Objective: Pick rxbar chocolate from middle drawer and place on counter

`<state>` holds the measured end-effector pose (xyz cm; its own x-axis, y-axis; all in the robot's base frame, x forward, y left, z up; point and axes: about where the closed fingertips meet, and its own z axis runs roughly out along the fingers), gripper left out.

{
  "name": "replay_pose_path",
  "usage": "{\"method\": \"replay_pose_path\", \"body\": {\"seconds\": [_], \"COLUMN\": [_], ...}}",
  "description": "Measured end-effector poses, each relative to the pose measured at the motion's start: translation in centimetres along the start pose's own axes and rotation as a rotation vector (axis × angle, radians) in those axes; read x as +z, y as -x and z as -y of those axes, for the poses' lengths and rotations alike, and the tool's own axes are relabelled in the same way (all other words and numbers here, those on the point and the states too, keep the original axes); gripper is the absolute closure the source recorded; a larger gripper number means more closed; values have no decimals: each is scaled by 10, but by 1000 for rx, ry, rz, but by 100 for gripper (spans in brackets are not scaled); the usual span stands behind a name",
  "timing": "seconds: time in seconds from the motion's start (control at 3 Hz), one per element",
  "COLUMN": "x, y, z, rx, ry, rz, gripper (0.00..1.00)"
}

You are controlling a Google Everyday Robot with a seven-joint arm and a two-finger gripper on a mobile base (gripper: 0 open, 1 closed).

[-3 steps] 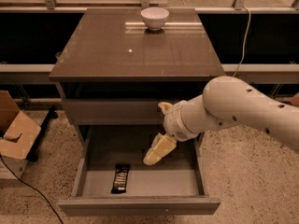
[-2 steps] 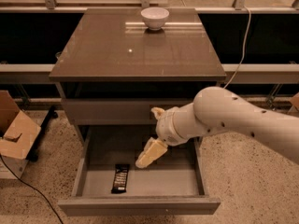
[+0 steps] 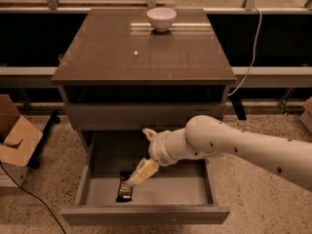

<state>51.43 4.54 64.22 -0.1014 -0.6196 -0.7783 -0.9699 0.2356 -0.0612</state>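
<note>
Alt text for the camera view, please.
The robot's gripper reaches into the open middle drawer, its tip at the far end of the rxbar chocolate lying on the drawer floor. A white bowl sits at the far edge of the counter.

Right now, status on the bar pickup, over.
Gripper in open drawer, right by bar. Bar flat on drawer floor, not lifted. Nothing blocking; bowl on counter's far edge.

Your gripper [image 3: 130,181] low inside open drawer [image 3: 146,214], right at bar's [image 3: 125,194] upper end; bar flat on drawer floor; bowl [image 3: 161,18] at counter [image 3: 122,57] rear.
</note>
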Motion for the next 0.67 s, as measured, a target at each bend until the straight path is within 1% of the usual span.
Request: {"method": "replay_pose_path", "body": {"seconds": [0.33,0.67], "x": [40,63], "y": [-17,-41], "z": [2,-11], "rx": [19,67], "ry": [23,70], "rz": [96,111], "gripper": [0,0]}}
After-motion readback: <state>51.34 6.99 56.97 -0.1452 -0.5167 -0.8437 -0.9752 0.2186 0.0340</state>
